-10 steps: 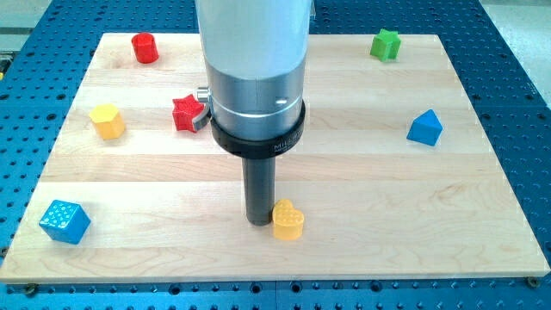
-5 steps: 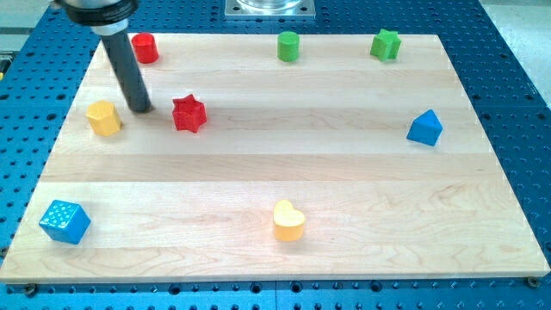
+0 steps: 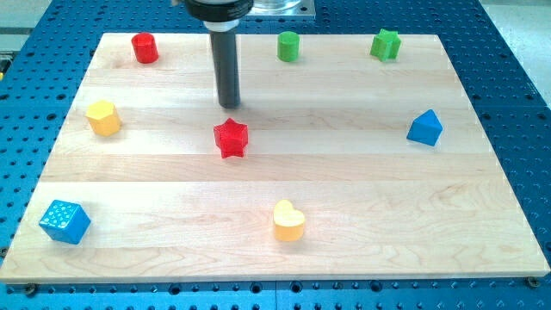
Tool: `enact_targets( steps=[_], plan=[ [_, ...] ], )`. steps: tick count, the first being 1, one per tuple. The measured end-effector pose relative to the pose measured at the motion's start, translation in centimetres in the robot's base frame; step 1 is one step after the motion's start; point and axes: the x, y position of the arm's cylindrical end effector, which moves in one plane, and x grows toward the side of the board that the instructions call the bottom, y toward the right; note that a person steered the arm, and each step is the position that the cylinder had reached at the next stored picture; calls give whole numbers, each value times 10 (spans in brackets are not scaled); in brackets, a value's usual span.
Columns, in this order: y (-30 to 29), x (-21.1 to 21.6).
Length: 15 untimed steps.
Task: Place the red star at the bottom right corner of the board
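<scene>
The red star (image 3: 231, 138) lies on the wooden board (image 3: 362, 189), left of the middle. My tip (image 3: 229, 105) rests on the board just above the star toward the view's top, a small gap apart from it. The rod rises straight up from the tip to the view's top edge. The board's bottom right corner (image 3: 535, 271) is far from the star.
A yellow heart (image 3: 288, 220) lies below the star. A yellow hexagon (image 3: 103, 118) is at the left, a blue cube (image 3: 65, 221) at bottom left, a red cylinder (image 3: 145, 48) at top left. A green cylinder (image 3: 288, 46), green star (image 3: 386, 44) and blue triangle (image 3: 424, 127) are on the right.
The red star has slid right and down toward the middle. My tip has moved from the star's left to just above it.
</scene>
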Motion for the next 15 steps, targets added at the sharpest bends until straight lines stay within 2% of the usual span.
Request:
enact_targets(
  steps=[2,3,5,7,9,10,12,13,15],
  plan=[
    [-38,16],
    [-43,53],
    [79,54],
    [49,31],
    [-27,38],
    [-10,69],
    [64,72],
    [39,73],
    [80,122]
  ],
)
